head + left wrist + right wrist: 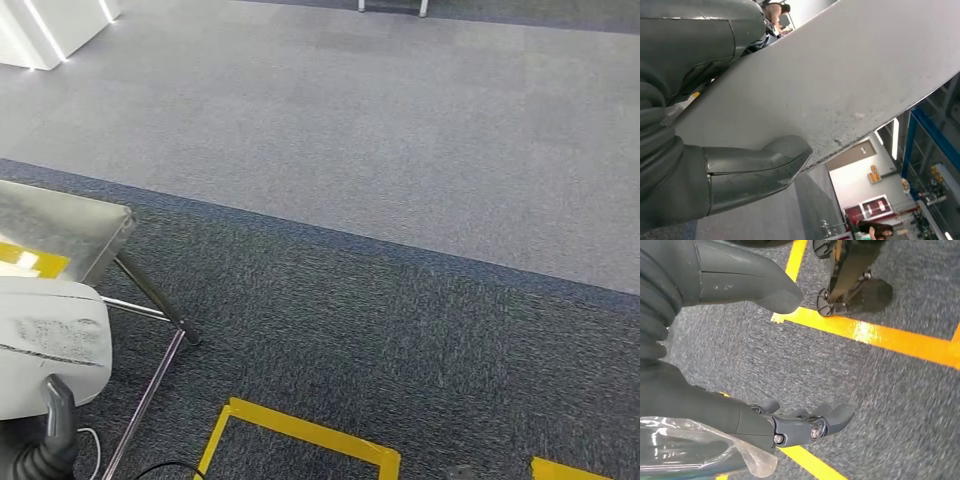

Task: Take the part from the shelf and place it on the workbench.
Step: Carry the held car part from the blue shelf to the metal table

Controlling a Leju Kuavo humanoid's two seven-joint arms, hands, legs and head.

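Observation:
The part (47,342) is a white, scuffed, curved panel at the lower left of the head view, with the dark wrist of my left arm just below it. In the left wrist view the part (836,85) is a broad pale sheet. My left hand (689,155) holds it, thumb (757,167) along one face near its edge and dark fingers (696,40) on the other side. My right hand (753,365) hangs over the dark carpet with thumb and fingers (810,425) spread apart and nothing between them.
A metal-topped stand (64,225) with a yellow strip and slanted steel legs (155,365) is at the left. Yellow tape (302,432) marks a box on the dark carpet ahead; lighter carpet lies beyond. A cable (151,468) lies on the floor. A person (874,230) stands far off.

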